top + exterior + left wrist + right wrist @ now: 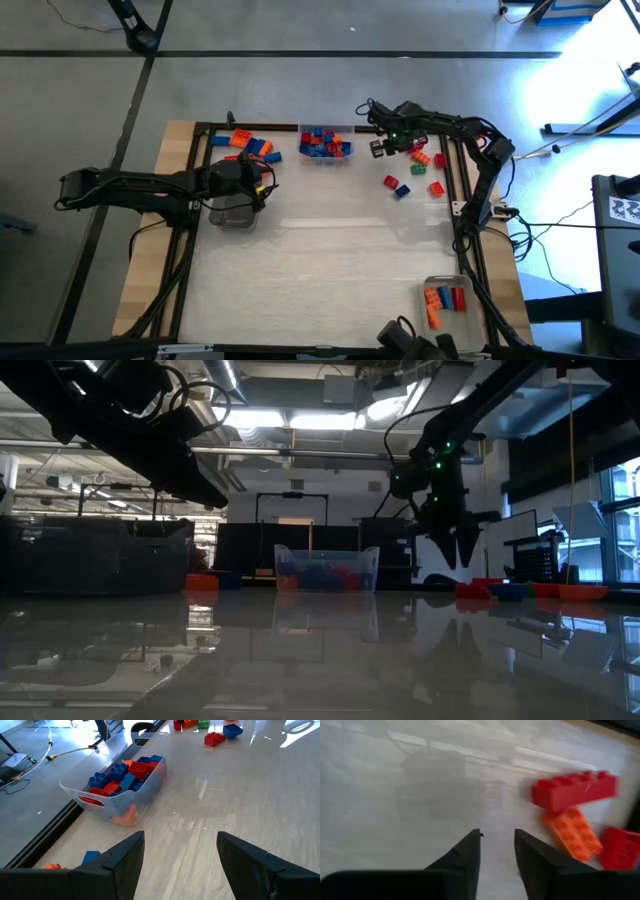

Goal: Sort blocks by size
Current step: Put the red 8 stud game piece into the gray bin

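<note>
High view, near edge: small tray (445,300) at the desk's (320,260) near right corner, holding orange, blue and red blocks (444,298).
High view, far edge: middle tray (324,143) piled with blue and red blocks (322,142); loose orange and blue blocks (248,145) lie to its left.
High view, left: left pincer (262,186) hangs over an empty clear tray (232,213) at the desk's left side.
High view, right: right pincer (381,148) sits just right of the middle tray, beside scattered blocks (412,170) in red, orange, blue and green.
Low view: right pincer (460,556) hangs above the desk, tips pointing down and close together, nothing between them; middle tray (327,570) stands far back.
Left wrist view: left pincer (180,852) released, fingers (125,855) spread wide and empty, facing the filled middle tray (117,795); a red block (214,739) lies farther off.
Right wrist view: right pincer (497,851) narrowed to a thin gap, grasping nothing; a long red block (574,788) rests against an orange block (571,833) just beside it.
</note>
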`<state>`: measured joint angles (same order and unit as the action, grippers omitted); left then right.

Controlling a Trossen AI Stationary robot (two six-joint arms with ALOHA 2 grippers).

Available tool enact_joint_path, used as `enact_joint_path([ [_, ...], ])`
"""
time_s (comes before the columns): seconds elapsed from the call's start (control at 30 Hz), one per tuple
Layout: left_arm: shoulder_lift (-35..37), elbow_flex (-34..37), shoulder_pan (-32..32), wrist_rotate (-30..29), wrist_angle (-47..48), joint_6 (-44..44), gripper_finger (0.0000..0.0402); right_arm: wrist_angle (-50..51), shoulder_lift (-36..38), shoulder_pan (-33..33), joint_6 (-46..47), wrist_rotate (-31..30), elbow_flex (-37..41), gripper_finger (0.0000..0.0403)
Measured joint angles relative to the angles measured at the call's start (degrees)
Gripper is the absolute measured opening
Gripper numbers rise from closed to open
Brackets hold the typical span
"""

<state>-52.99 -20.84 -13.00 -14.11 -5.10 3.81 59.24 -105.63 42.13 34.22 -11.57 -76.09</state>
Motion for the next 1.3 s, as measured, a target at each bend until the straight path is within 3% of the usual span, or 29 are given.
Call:
enact_joint_path([
  [0.13,0.0,0.0,0.0,-0.02,-0.05,0.02,0.0235,6.11,1.01,1.19,-0.2,-0.98,-3.68,0.0093],
  [0.27,0.0,0.0,0.0,-0.01,-0.02,0.02,0.0235,9.66,1.03,4.38,-1.48,-1.21,-6.13,0.0099],
  [0.6,0.0,0.0,-0.01,0.0,0.09,0.08,0.0235,7.81,-1.51,12.11,-2.62,1.01,-5.45,0.0232],
  [0.77,0.0,0.0,0.01,-0.01,0.1,0.11,0.0235,4.98,-3.9,12.3,-3.83,3.04,-5.45,0.0266],
  [1.3,0.02,0.0,-0.01,-0.01,0.13,0.14,0.0235,4.87,-8.02,12.23,-7.35,8.39,-5.57,0.0264],
])
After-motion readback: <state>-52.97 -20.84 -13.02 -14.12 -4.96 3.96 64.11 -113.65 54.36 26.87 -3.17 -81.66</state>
